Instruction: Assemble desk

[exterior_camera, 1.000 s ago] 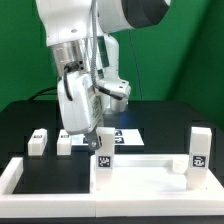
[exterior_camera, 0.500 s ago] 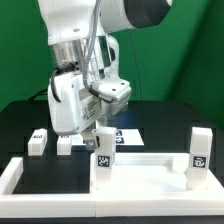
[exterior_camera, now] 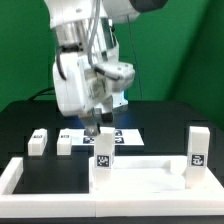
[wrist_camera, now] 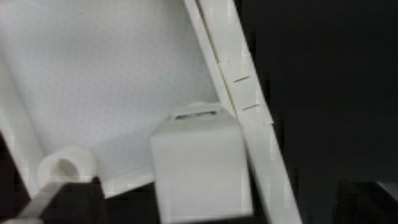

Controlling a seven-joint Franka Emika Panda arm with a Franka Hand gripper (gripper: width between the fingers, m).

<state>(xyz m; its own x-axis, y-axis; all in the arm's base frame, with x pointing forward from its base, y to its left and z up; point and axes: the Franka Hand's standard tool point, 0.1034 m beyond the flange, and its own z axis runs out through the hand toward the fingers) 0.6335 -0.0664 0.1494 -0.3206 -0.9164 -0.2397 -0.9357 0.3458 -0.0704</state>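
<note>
Just below the gripper point(exterior_camera: 96, 128), one leg point(exterior_camera: 103, 152) stands upright on the tabletop's point(exterior_camera: 150, 168) corner, its long axis vertical. The fingers are parted.

The arm point(exterior_camera: 85, 70) runs off the exterior view's top edge, and its claw point(exterior_camera: 96, 128) is too small there to show how the jaws stand. The marker board point(exterior_camera: 124, 135) lies partly hidden behind the arm and an upright leg point(exterior_camera: 103, 152). In the blurred wrist view, one finger point(wrist_camera: 61, 172) and the tabletop panel point(wrist_camera: 107, 90) are cropped by the frame
</note>
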